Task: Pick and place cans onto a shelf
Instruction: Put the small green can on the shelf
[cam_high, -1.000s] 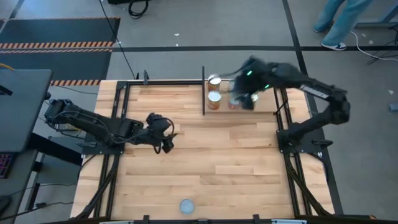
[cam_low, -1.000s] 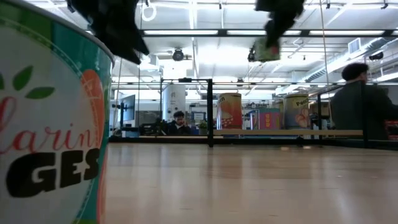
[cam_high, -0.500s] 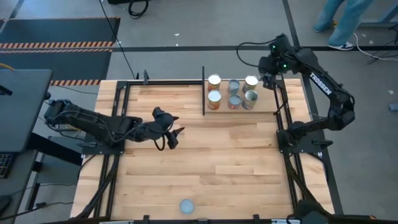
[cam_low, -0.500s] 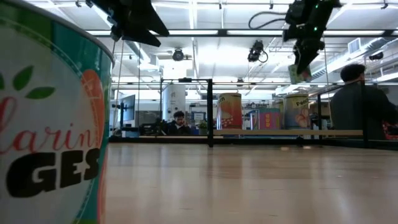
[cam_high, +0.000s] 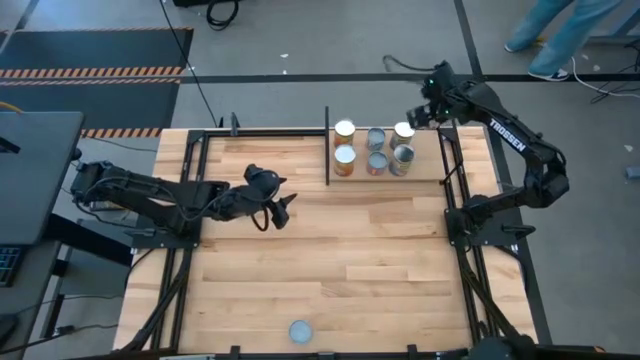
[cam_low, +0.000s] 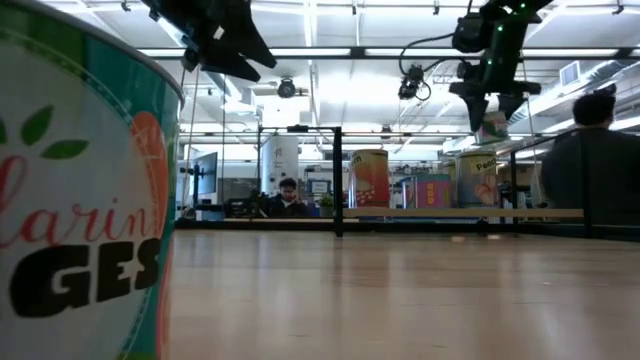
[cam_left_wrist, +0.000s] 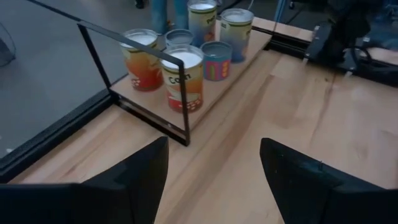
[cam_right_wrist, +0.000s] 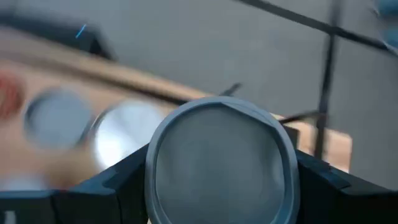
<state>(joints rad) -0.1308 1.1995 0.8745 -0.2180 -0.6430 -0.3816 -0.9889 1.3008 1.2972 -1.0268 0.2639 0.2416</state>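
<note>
The shelf (cam_high: 328, 150) stands at the table's far right, and several cans (cam_high: 376, 150) stand upright on its wooden board; they also show in the left wrist view (cam_left_wrist: 184, 79). My right gripper (cam_high: 422, 112) hangs over the shelf's far right corner, shut on a can with a silvery top (cam_right_wrist: 221, 158); in the low view this can (cam_low: 492, 128) shows below the fingers, well above the board. My left gripper (cam_high: 278, 212) is open and empty above the table's middle, left of the shelf. One more can (cam_high: 300, 330) stands at the near edge. My right gripper pinches the can's side wall just under its top rim (cam_right_wrist: 151, 171) between the two fingers, one on each side. The fingers come from above, pointing down. The can hangs upright below them, lifted clear of the shelf.
The near-edge can fills the low view's left (cam_low: 80, 190). Black frame rails (cam_high: 190, 200) run along the table's left and right sides. Bare wood lies between my left gripper and the near edge. A person (cam_low: 590, 170) sits beyond the table.
My right gripper has carried the can from over the shelf's middle toward the shelf's far right corner and has come down somewhat. My left gripper has crept toward the table's far side, nearer the shelf.
</note>
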